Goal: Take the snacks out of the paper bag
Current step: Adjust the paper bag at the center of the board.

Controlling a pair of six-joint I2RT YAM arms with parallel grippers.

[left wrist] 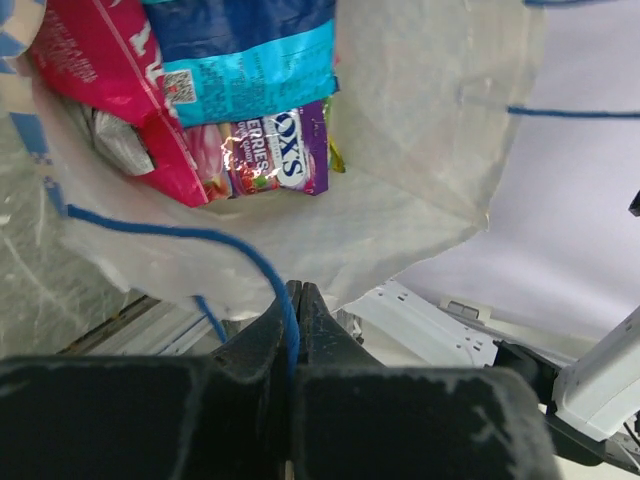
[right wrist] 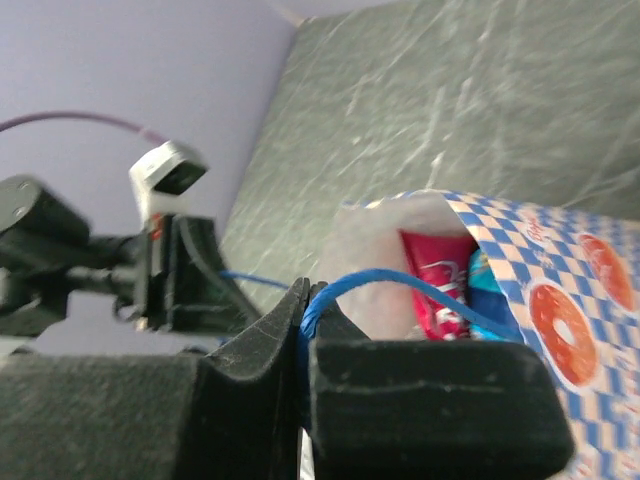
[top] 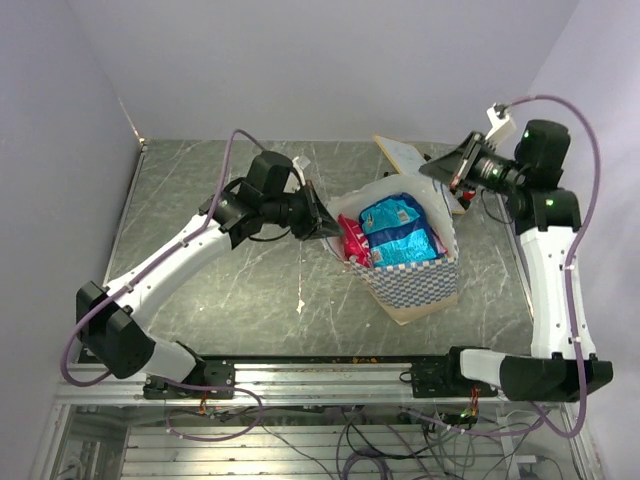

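Grip: left gripper (left wrist: 297, 292) clamped on one blue string handle (left wrist: 180, 235); right gripper (right wrist: 305, 297) likewise on the other. Paper bag (top: 420, 285) on table (top: 200, 290), mouth open; light, floppy. Snacks inside: blue packet (top: 400, 232), red-pink packet (top: 353, 243); glossy, likely slippery; pinch a crimped edge.

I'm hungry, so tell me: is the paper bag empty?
No, a red packet and a blue packet lie inside the paper bag.
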